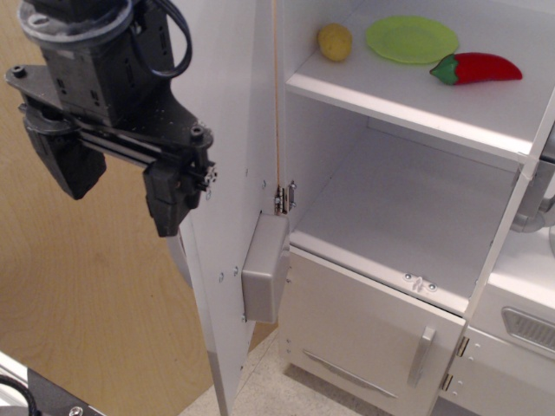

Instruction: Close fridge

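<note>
One door of the fridge point(408, 199) stands wide open, and we see it almost edge-on: the door point(230, 173) is at the left of the cabinet, hinged at the middle, with the grey back of the dispenser box point(264, 279) on its inner face. Our gripper point(117, 186) hangs at the outer side of this door, fingers spread wide and holding nothing; the right finger point(169, 201) is just beside the door edge, but we cannot tell if it touches. On the upper shelf lie a yellow potato point(335, 42), a green plate point(411, 39) and a red pepper point(475, 68), all well inside, so they should not block the closing. To do this step well, we think the push must come on the outer face, far from the hinge point(284, 198), and follow the door's arc until it meets the cabinet.
</note>
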Motion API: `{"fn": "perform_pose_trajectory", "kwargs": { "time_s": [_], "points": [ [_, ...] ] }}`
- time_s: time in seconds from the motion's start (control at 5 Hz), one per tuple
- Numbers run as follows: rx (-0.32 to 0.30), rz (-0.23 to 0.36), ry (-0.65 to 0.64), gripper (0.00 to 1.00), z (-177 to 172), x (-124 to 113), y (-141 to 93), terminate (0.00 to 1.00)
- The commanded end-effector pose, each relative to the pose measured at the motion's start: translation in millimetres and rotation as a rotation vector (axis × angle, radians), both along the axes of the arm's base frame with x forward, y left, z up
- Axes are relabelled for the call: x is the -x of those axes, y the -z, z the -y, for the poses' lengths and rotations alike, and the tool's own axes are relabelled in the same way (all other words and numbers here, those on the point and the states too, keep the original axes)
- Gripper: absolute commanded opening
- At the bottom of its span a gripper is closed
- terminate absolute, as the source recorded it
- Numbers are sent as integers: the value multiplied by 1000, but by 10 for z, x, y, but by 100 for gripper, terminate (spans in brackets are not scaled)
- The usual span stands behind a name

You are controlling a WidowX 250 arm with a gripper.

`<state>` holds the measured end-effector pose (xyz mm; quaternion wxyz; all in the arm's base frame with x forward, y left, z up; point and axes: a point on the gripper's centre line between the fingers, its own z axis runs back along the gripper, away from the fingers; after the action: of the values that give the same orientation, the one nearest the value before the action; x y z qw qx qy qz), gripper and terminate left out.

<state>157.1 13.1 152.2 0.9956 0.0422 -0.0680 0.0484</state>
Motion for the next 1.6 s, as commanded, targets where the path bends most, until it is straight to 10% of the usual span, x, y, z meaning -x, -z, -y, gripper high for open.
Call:
{"fn": "perform_pose_trajectory", "kwargs": {
  "time_s": [0.0,0.8,1.4],
  "points": [
    [0,0,0,100,0,0,0,0],
    [23,-35,119,100,-430,-185,110,0],
    [27,-45,74,100,-108,-802,187,0]
  ]
}}
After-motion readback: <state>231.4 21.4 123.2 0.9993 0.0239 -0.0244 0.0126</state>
